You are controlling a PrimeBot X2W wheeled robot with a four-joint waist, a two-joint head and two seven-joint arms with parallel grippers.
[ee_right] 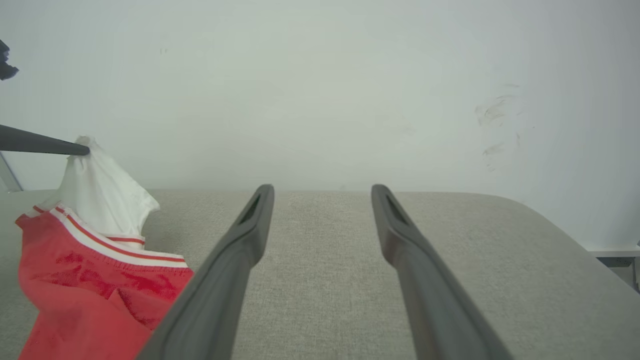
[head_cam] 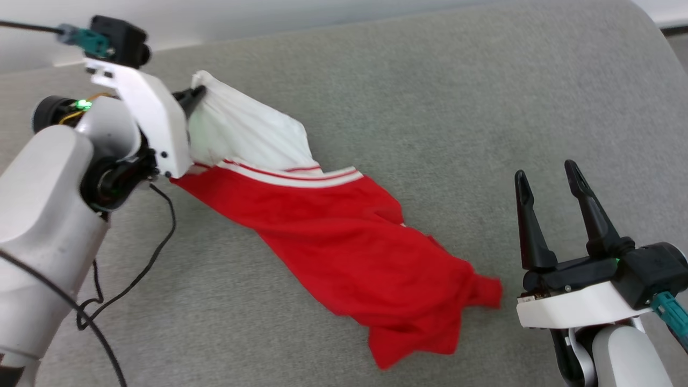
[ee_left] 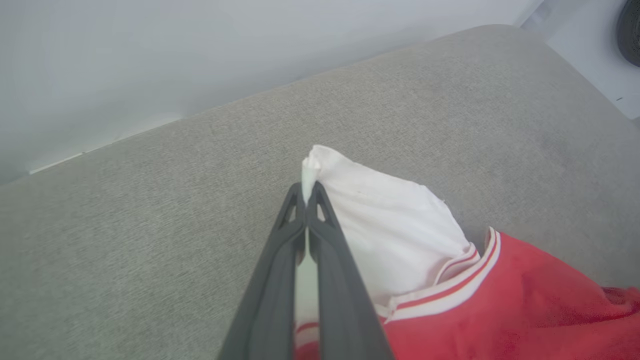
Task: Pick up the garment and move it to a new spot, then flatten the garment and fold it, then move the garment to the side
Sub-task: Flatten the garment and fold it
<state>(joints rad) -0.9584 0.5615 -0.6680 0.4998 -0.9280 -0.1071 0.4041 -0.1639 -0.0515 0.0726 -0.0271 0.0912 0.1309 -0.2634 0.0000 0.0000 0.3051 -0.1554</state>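
The garment (head_cam: 333,242) is a red T-shirt with a white sleeve and red-and-white striped trim, stretched diagonally across the grey cushion. My left gripper (head_cam: 198,94) is shut on the tip of the white sleeve and holds it lifted at the upper left. In the left wrist view the two dark fingers (ee_left: 322,240) pinch the white cloth of the garment (ee_left: 395,225) between them. My right gripper (head_cam: 545,180) stands open at the lower right, a little beyond the garment's red hem. In the right wrist view my right gripper (ee_right: 322,192) holds nothing, with the garment (ee_right: 85,250) hanging at the left.
The grey fabric cushion (head_cam: 430,107) spreads under everything, with a rounded corner at the far right. A pale wall (ee_right: 320,90) rises behind it. Black cables (head_cam: 134,274) hang from my left arm.
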